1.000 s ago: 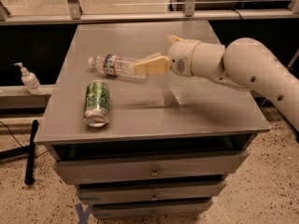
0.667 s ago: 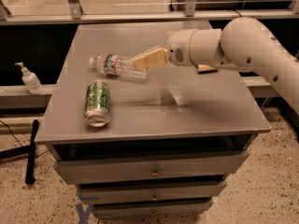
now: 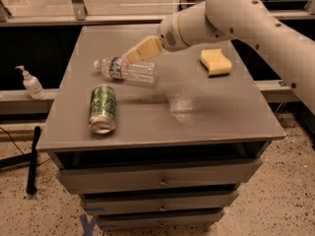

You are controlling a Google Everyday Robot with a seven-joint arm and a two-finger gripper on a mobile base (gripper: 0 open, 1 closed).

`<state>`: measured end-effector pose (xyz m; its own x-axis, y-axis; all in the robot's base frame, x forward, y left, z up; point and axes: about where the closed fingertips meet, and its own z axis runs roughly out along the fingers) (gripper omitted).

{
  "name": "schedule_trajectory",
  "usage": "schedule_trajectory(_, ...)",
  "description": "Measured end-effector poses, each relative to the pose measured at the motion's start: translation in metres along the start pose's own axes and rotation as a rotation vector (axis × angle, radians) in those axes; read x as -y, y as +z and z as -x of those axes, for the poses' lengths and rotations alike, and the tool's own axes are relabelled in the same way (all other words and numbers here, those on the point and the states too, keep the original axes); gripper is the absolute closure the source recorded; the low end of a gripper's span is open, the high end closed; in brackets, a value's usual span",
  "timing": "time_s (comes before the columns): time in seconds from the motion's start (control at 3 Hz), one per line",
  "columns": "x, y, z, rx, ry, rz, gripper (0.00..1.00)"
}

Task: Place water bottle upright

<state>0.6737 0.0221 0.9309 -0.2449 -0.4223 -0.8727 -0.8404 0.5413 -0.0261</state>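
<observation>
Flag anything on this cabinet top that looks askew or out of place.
Two things lie on their sides on the cabinet top, though both would normally stand upright. They are the water bottle, cap pointing left, and the green can, nearer the front edge. The tool sits at the bottle's upper side.

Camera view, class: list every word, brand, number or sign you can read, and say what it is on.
"X": blue mark on the floor.
water bottle label: too blurred to read.
green can: print too blurred.
gripper, just behind the water bottle: no text.
</observation>
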Motion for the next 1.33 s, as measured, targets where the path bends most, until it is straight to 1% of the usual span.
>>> schedule_trajectory(0.33,-0.004,0.021,0.012,-0.069,-0.046,0.005,0.00)
schedule_trajectory(0.67,-0.011,0.041,0.021,-0.128,-0.125,0.014,0.00)
schedule_trajectory(1.0,-0.018,0.057,0.020,-0.194,-0.201,0.036,0.00)
schedule_trajectory(1.33,-0.026,0.071,0.015,-0.262,-0.271,0.070,0.00)
